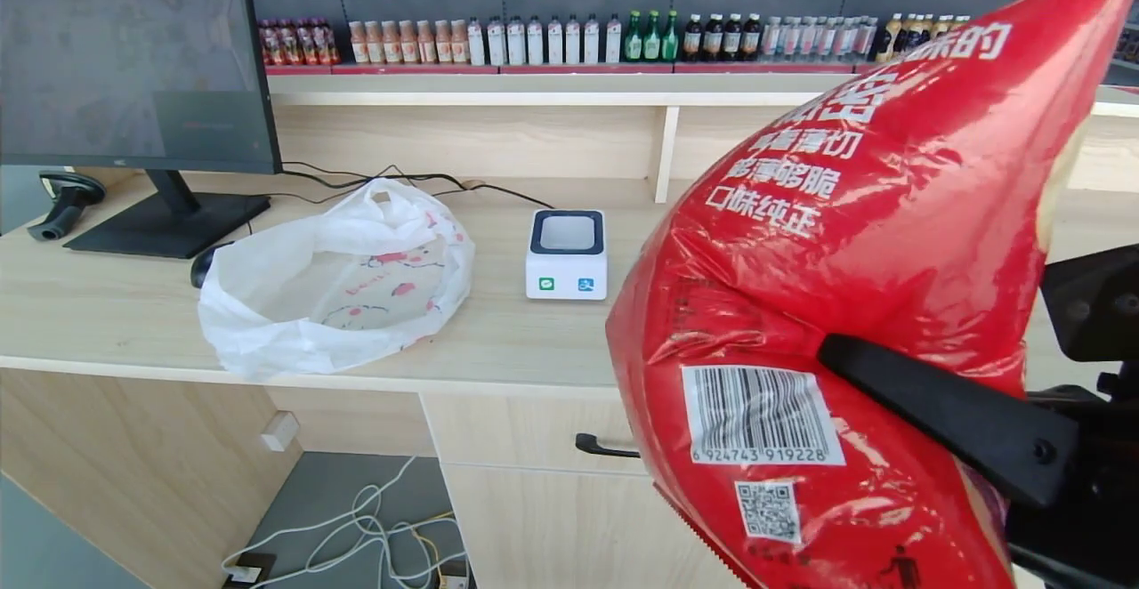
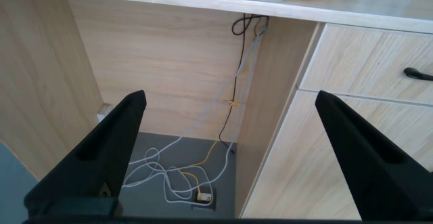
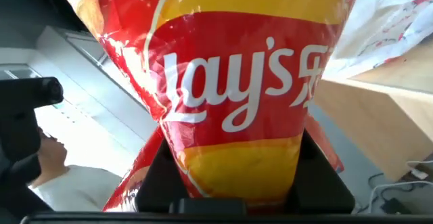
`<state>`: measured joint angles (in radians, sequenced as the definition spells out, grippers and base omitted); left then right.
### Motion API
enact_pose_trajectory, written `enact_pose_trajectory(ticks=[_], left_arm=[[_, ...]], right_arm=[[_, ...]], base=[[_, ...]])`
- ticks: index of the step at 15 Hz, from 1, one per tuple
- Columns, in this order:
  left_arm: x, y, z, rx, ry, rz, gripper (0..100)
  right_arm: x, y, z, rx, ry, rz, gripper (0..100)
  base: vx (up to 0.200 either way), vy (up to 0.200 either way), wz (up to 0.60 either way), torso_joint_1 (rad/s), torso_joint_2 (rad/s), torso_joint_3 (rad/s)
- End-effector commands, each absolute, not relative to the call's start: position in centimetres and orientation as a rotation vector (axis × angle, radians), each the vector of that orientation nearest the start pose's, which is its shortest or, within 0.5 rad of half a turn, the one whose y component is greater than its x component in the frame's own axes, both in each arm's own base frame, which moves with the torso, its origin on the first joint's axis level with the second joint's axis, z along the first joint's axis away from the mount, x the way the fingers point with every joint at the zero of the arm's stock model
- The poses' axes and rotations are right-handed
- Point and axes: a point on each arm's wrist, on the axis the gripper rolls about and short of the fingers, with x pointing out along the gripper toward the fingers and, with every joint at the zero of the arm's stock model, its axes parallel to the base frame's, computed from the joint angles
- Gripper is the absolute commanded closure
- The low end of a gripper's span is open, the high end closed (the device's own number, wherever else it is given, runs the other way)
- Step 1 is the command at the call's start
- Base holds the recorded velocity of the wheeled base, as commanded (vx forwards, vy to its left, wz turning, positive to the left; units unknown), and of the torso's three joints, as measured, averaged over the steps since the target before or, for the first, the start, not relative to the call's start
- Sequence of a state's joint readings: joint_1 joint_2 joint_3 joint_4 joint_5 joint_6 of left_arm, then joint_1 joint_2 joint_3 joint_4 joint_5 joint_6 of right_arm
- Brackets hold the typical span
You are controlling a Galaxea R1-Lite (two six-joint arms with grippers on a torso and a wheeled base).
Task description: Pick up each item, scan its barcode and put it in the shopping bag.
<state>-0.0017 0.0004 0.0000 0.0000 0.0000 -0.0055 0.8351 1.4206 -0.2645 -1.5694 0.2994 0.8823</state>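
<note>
Firmly, the right hand point(image 3: 237, 180) grips the chip bag point(image 1: 854, 215) rising from between its fingers point(image 1: 943, 415)

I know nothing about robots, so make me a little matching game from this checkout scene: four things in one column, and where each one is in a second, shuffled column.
Things:
1. red chip bag
2. white shopping bag
3. barcode scanner
4. monitor

Places:
A. standing at the back left of the counter
B. held up in the right gripper, barcode towards the head camera
C. lying open on the counter's left half
D. sitting mid-counter, right of the plastic bag

Pairs: 1-B, 2-C, 3-D, 4-A
</note>
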Motion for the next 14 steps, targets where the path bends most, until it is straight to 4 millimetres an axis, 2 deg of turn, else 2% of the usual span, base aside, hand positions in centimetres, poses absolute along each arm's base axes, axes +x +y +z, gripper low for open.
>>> enact_pose_trajectory(ticks=[1, 3, 6, 10, 13, 14], left_arm=[[-2.3, 0.0, 7.5, -0.006, 0.0, -0.002, 0], [-2.3, 0.0, 7.5, -0.006, 0.0, -0.002, 0], [-2.3, 0.0, 7.5, -0.006, 0.0, -0.002, 0], [-2.3, 0.0, 7.5, -0.006, 0.0, -0.002, 0], [-2.3, 0.0, 7.5, -0.006, 0.0, -0.002, 0], [-2.3, 0.0, 7.5, -0.006, 0.0, -0.002, 0]], right_arm=[[12.8, 14.3, 20.5, 0.836, 0.069, 1.2, 100], [13.6, 13.8, 20.7, 0.752, -0.015, 1.144, 100], [13.8, 13.7, 20.6, 0.61, -0.104, 1.117, 100], [16.2, 13.8, 19.9, 0.392, -0.198, 1.004, 100], [18.8, 15.1, 20.4, 0.262, -0.312, 0.811, 100], [19.8, 15.5, 20.5, 0.222, -0.343, 0.628, 100]], base=[[0.0, 0.0, 0.0, 0.0, 0.0, 0.0], [0.0, 0.0, 0.0, 0.0, 0.0, 0.0], [0.0, 0.0, 0.0, 0.0, 0.0, 0.0], [0.0, 0.0, 0.0, 0.0, 0.0, 0.0], [0.0, 0.0, 0.0, 0.0, 0.0, 0.0], [0.0, 0.0, 0.0, 0.0, 0.0, 0.0]])
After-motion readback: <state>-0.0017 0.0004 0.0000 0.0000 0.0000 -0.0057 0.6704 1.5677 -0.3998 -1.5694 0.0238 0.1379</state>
